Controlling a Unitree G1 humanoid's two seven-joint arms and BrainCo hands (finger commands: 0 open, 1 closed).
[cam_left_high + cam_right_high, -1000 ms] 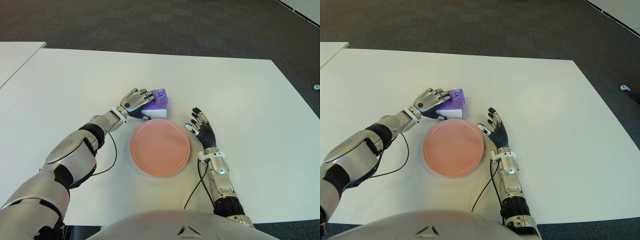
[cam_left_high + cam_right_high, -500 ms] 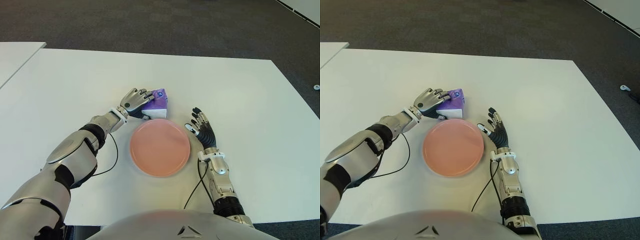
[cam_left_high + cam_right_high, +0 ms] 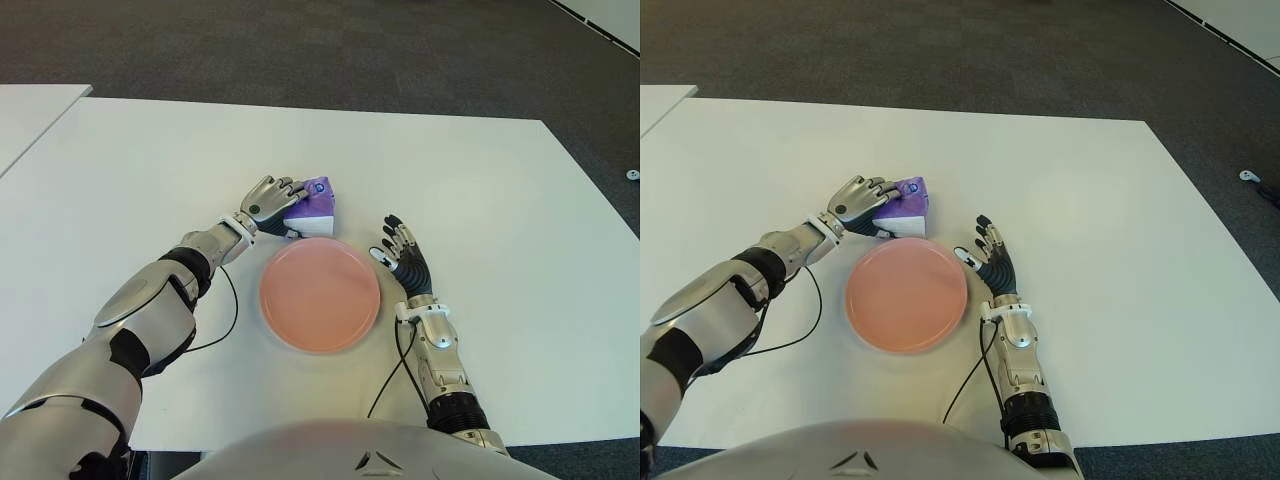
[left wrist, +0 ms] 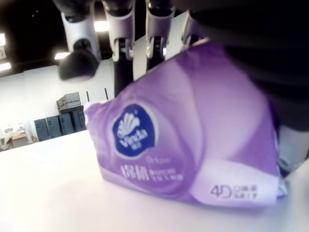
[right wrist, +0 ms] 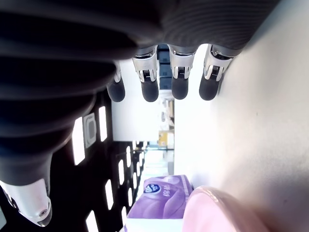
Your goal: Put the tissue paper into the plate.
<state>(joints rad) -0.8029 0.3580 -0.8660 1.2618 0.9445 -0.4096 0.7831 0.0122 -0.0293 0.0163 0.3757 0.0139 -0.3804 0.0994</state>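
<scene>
A purple and white tissue pack lies on the white table, just behind the far rim of the empty pink plate. My left hand reaches in from the left, with its fingers curled over the top of the pack and its thumb on the near side. The pack stays down on the table. My right hand shows flat beside the plate's right edge, with its fingers spread and nothing in them. From that wrist the pack and the plate's rim show farther off.
A second white table stands at the far left. Dark carpet runs beyond the far edge. Thin black cables trail from both forearms across the table near the plate.
The left hand has settled slightly tighter over the tissue pack, which has shifted a touch towards it. The plate and the right hand have not moved.
</scene>
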